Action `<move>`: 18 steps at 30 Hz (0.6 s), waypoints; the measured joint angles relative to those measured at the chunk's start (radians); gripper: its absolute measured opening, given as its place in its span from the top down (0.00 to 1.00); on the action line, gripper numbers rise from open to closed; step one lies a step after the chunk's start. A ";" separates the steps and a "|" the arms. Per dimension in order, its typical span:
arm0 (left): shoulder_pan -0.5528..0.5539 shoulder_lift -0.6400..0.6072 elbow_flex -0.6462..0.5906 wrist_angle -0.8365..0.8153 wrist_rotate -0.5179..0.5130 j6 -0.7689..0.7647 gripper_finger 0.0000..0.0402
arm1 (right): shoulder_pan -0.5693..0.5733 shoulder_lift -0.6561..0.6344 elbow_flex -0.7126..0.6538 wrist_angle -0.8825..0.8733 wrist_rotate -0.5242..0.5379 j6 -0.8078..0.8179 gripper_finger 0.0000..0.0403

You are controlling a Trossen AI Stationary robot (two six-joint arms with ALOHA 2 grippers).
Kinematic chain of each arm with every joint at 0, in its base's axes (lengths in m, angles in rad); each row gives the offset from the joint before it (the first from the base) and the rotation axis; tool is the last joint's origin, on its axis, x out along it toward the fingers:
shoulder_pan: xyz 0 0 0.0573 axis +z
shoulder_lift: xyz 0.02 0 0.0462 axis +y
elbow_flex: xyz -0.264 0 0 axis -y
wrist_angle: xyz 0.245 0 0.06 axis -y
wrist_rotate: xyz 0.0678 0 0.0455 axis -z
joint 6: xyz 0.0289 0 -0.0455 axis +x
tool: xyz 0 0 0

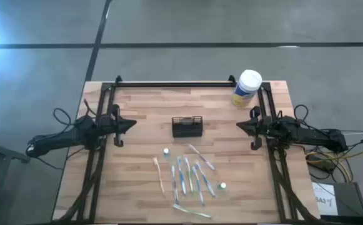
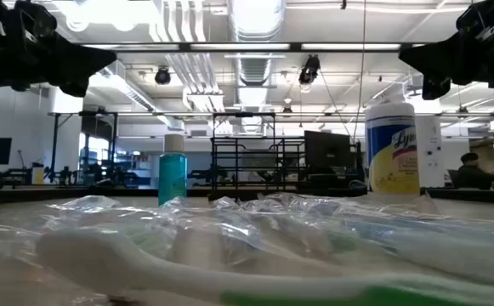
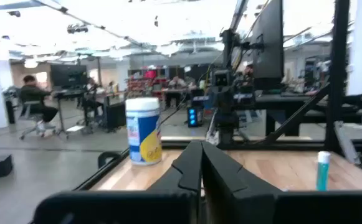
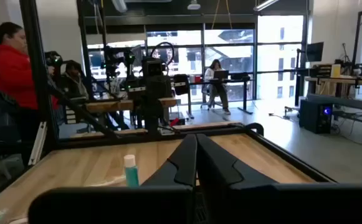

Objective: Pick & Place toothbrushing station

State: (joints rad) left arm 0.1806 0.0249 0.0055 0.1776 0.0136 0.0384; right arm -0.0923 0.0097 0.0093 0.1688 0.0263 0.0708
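Still apart: caddy between two closed grippers

High view: one black caddy (image 1: pixel 187 126) sits mid-worktop (image 1: pixel 144 156), well apart from left gripper (image 1: pixel 130 125) and right gripper (image 1: pixel 240 127), fingers pressed together, holding nothing. One yellow wipes canister (image 1: pixel 247 88); wrapped toothbrushes (image 1: pixel 187 178) overlap, uncountable. Low view: wrappers hide the caddy's base.

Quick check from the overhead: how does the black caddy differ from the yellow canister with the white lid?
The caddy is black, low, rectangular and open-topped; the yellow canister is round, taller and capped with a white lid. The caddy sits mid-table between the arms; the canister stands at the far right corner. Both rest on the wooden table, untouched by either gripper.
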 joint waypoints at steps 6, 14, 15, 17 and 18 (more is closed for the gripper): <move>0.000 0.005 0.000 -0.003 0.008 -0.019 0.97 | 0.000 0.000 0.000 0.000 0.000 0.000 0.98; 0.000 0.006 0.000 0.004 0.012 -0.093 0.97 | 0.000 0.000 0.000 0.009 0.000 -0.046 0.98; 0.000 0.006 0.000 0.004 0.012 -0.105 0.97 | 0.000 0.000 0.000 0.015 0.000 -0.052 0.98; 0.000 0.006 0.000 0.004 0.012 -0.125 0.97 | 0.000 0.000 0.000 0.028 0.000 -0.041 0.98; 0.000 0.006 0.000 0.004 0.012 -0.127 0.97 | 0.000 0.000 0.000 0.041 0.000 -0.035 0.98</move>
State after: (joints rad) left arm 0.1806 0.0307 0.0055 0.1812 0.0255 -0.0887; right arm -0.0922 0.0097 0.0093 0.2099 0.0268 0.0354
